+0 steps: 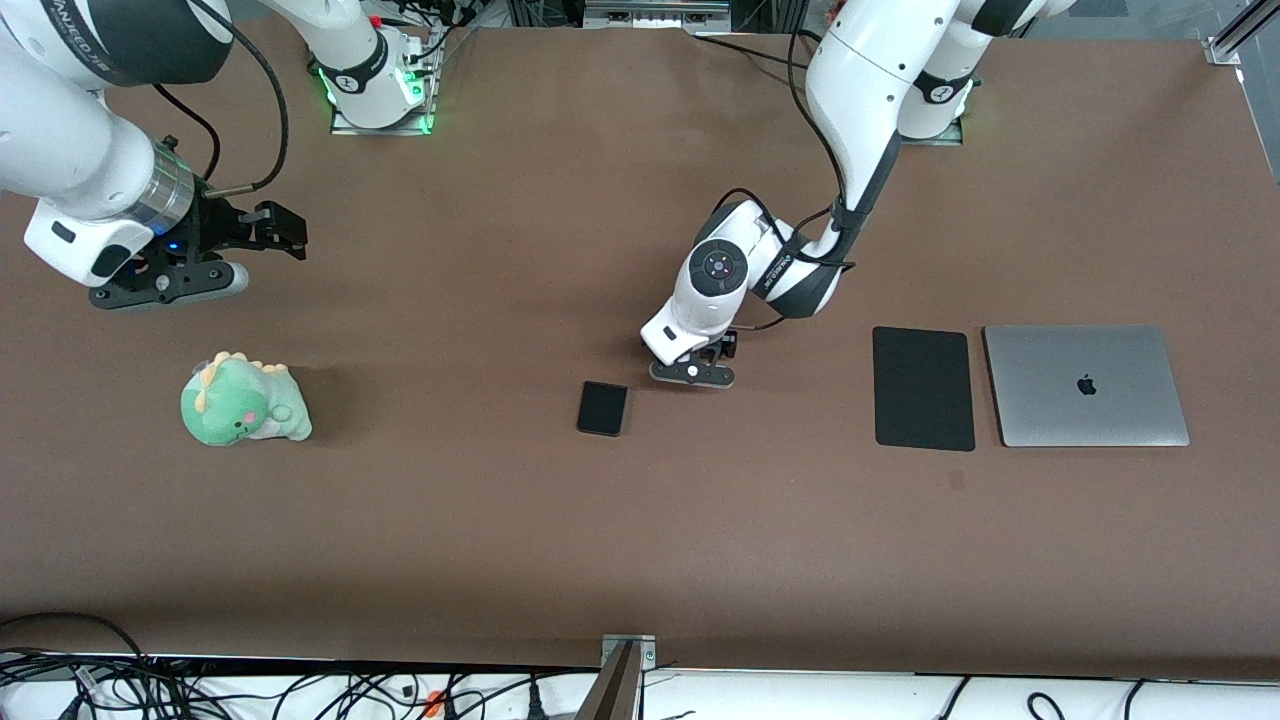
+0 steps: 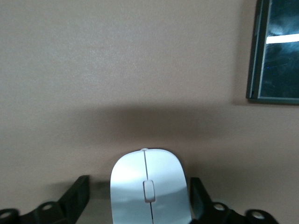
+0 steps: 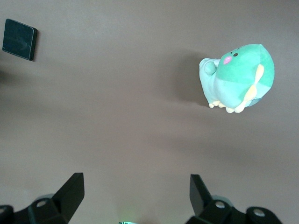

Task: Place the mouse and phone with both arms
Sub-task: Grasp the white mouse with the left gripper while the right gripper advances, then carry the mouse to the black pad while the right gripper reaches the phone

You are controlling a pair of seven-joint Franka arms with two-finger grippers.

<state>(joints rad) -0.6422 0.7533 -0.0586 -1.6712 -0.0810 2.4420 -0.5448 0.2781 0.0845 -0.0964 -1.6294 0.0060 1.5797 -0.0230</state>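
The white mouse (image 2: pixel 149 189) lies on the brown table between the spread fingers (image 2: pixel 78 196) of my left gripper (image 2: pixel 138 198); there is a gap on one side, and the other finger is close to its edge. In the front view my left gripper (image 1: pixel 698 362) is low over the table's middle and hides the mouse. The black phone (image 1: pixel 602 408) lies flat beside it, toward the right arm's end, and also shows in the left wrist view (image 2: pixel 275 51) and the right wrist view (image 3: pixel 18 32). My right gripper (image 1: pixel 282 231) is open, empty and raised over the right arm's end (image 3: pixel 135 196).
A green plush dinosaur (image 1: pixel 243 402) sits near the right arm's end, and shows in the right wrist view (image 3: pixel 238 77). A flat black mouse pad (image 1: pixel 923 388) and a closed grey laptop (image 1: pixel 1085 385) lie side by side toward the left arm's end.
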